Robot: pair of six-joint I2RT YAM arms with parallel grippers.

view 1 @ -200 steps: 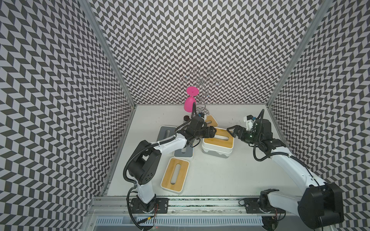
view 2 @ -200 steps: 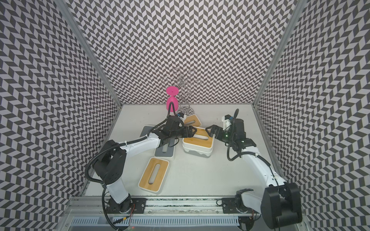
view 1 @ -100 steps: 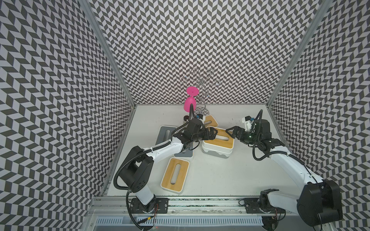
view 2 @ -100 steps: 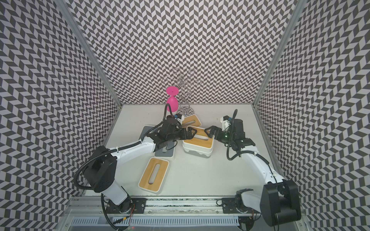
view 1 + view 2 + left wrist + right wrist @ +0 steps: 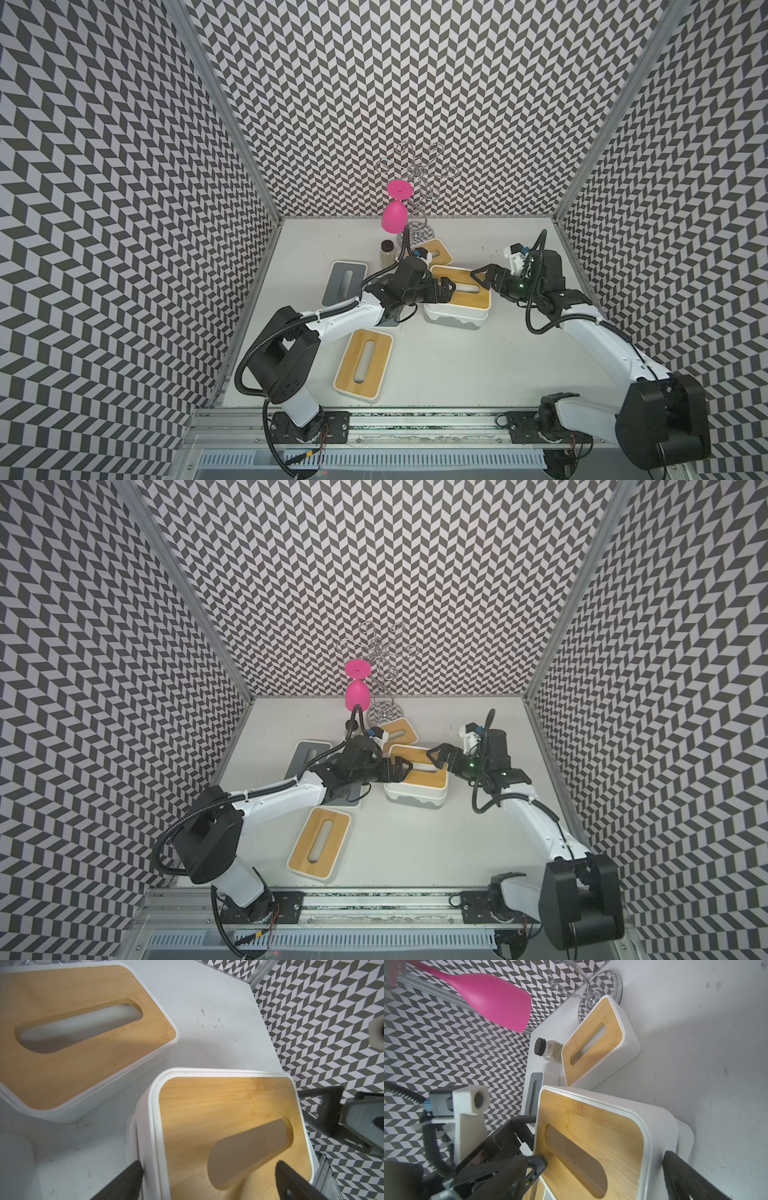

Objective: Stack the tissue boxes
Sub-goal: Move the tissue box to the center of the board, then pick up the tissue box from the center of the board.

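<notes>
Bamboo box (image 5: 461, 291) sits on white box (image 5: 453, 323), left pincer (image 5: 446, 287) and right pincer (image 5: 482, 278) spread; other boxes (image 5: 363, 365) lie unstacked.

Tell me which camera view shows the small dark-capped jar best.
The right wrist view: the jar is near and sharp, showing its dark cap and speckled contents, its base hidden behind a bamboo-lidded tissue box. In a top view the jar is tiny; the left wrist view misses it.

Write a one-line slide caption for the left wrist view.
Left end effector, open, at a bamboo-lidded tissue box stacked on a white box; another bamboo-lidded box nearby.
</notes>
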